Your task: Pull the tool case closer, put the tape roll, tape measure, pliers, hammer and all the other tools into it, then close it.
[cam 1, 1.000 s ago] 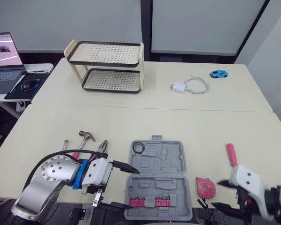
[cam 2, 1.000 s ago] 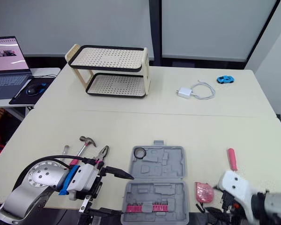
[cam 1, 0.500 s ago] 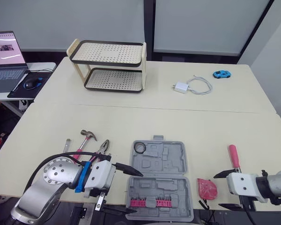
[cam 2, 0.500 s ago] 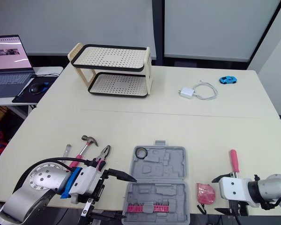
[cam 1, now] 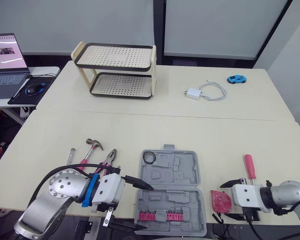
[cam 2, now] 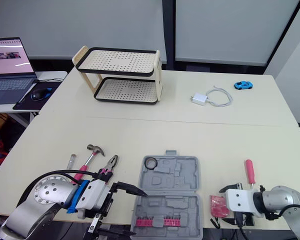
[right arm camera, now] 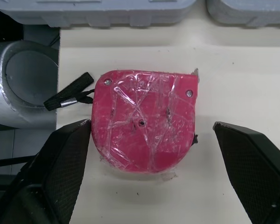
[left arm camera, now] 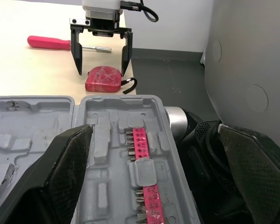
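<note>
Pale table point(cam 1: 140, 127) fills the middle of the room, with grey blinds behind it. At its far side stand a two-tier rack point(cam 1: 117, 70), a charger point(cam 1: 191, 93) with its coiled cable, and a blue toy car point(cam 1: 235, 79). A laptop point(cam 1: 2, 60) and mouse point(cam 1: 32, 89) sit on a side desk to the left.

The case point(cam 1: 170, 192) lies open and flat at the table's front edge. Its near half holds a pink bit strip point(cam 1: 157, 216). The tape roll point(cam 1: 148, 157) rests in the far left corner of the far half.

Left of the case, on the table, lie the hammer point(cam 1: 92, 146), the pliers point(cam 1: 109, 157) and a small wrench point(cam 1: 71, 155), close together. The left arm covers their near ends.

The left gripper point(cam 1: 147, 207) hangs over the near half of the case at its left side. Its fingers point(left arm camera: 67, 158) are spread wide and hold nothing.

The tape measure point(right arm camera: 143, 121) lies on the table just right of the case, its black strap trailing toward the edge. The right gripper point(cam 1: 226, 199) is released, with a finger on either side of the tape measure and a clear gap only to the far one.

The screwdriver point(cam 1: 249, 165) lies just beyond the right gripper, its pink handle pointing away from the front edge.
</note>
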`<state>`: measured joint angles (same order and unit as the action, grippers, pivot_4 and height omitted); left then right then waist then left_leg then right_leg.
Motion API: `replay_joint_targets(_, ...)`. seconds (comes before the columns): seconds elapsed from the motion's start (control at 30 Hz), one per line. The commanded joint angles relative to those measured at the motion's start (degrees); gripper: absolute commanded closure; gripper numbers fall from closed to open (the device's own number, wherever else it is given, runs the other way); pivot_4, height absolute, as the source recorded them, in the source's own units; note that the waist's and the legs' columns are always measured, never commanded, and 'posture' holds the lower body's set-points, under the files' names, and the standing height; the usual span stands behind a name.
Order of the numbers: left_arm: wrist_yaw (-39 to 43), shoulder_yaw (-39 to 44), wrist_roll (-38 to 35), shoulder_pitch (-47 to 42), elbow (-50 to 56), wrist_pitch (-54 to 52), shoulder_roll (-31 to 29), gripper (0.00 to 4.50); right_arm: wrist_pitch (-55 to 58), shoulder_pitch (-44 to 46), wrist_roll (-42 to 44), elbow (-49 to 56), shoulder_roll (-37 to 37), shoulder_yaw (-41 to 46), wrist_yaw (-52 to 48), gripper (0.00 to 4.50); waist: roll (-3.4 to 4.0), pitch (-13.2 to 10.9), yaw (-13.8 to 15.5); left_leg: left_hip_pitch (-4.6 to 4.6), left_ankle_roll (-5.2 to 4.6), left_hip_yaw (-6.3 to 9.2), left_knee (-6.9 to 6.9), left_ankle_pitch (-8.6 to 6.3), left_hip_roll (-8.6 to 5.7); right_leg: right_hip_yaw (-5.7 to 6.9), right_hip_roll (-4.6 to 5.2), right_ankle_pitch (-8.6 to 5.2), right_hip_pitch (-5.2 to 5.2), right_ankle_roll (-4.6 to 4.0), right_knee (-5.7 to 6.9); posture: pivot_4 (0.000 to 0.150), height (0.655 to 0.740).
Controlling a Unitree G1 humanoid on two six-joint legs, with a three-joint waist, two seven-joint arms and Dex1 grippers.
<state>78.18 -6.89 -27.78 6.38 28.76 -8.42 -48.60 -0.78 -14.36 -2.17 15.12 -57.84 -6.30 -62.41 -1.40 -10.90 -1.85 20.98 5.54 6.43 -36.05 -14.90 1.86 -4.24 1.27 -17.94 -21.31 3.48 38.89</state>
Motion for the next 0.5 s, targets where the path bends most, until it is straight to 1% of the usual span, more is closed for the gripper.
replay_joint_targets(0.03, -0.03, 0.45, -0.63, 0.47, 1.48, 0.45, -0.54, 0.0, -0.1, 0.65, -0.24, 0.13, -0.11, -0.31, -0.1, 0.06, 0.0, 0.0, -0.01, 0.0, 0.0, 0.0, 0.0, 0.0, 0.0, 0.0, 0.0, 0.0, 0.0, 0.0, 0.0, 0.15, 0.735)
replay_joint_targets(0.47, -0.48, 0.41, -0.89, -0.09, 1.8, -0.13, -0.53, 0.0, -1.22, 0.63, -0.15, 0.31, 0.4, -1.02, -0.46, 0.06, 0.0, 0.0, -0.01, 0.0, 0.0, 0.0, 0.0, 0.0, 0.0, 0.0, 0.0, 0.0, 0.0, -0.01, 0.01, 0.15, 0.735)
replay_joint_targets(0.5, -0.53, 0.35, -0.89, -0.23, 1.79, -0.22, -0.5, 0.0, -1.03, 0.84, -0.19, 0.4, 0.56, -1.24, -0.45, 0.43, 0.0, 0.0, -0.01, -0.01, 0.0, 0.0, 0.0, 0.0, 0.0, 0.0, 0.0, 0.0, 0.0, -0.01, 0.01, 0.15, 0.735)
